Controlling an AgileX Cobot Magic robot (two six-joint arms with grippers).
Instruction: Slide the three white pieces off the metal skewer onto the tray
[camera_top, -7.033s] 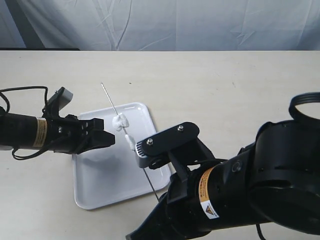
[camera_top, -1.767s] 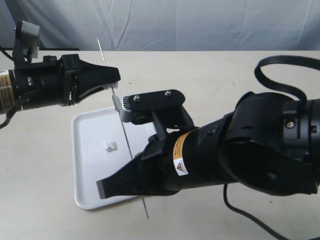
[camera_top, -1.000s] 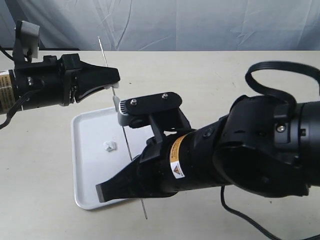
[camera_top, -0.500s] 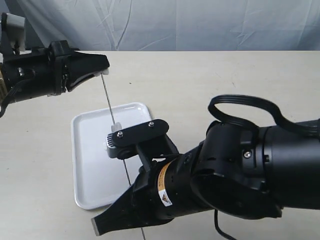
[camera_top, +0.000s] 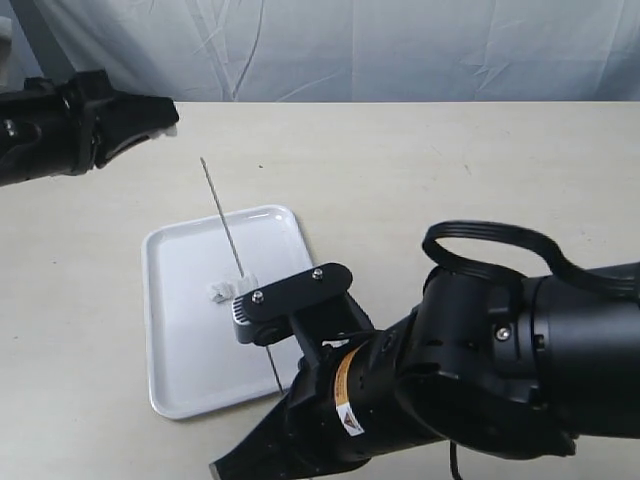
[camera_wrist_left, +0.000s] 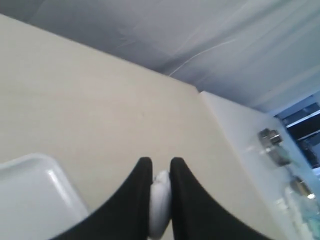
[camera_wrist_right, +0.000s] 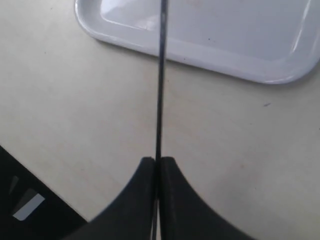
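The thin metal skewer (camera_top: 232, 245) slants over the white tray (camera_top: 170, 350), and my right gripper (camera_wrist_right: 157, 160) is shut on its near end (camera_wrist_right: 160, 100). In the exterior view that gripper (camera_top: 228, 466) is low at the front edge. One white piece (camera_top: 218, 292) lies on the tray. Another white piece (camera_top: 247, 281) sits at the skewer beside the right wrist bracket. My left gripper (camera_wrist_left: 157, 161) is shut on a third white piece (camera_wrist_left: 161, 200). It hovers at the far left (camera_top: 168, 112), clear of the skewer's tip.
The bulky right arm (camera_top: 470, 380) covers the front right of the beige table (camera_top: 450, 170) and hides the tray's near right corner. A blue-grey cloth backdrop (camera_top: 400, 50) hangs behind the table.
My left gripper has drawn back up and to the left, off the skewer's tip, with a white piece. The right arm has lowered toward the front, carrying the skewer down over the tray.
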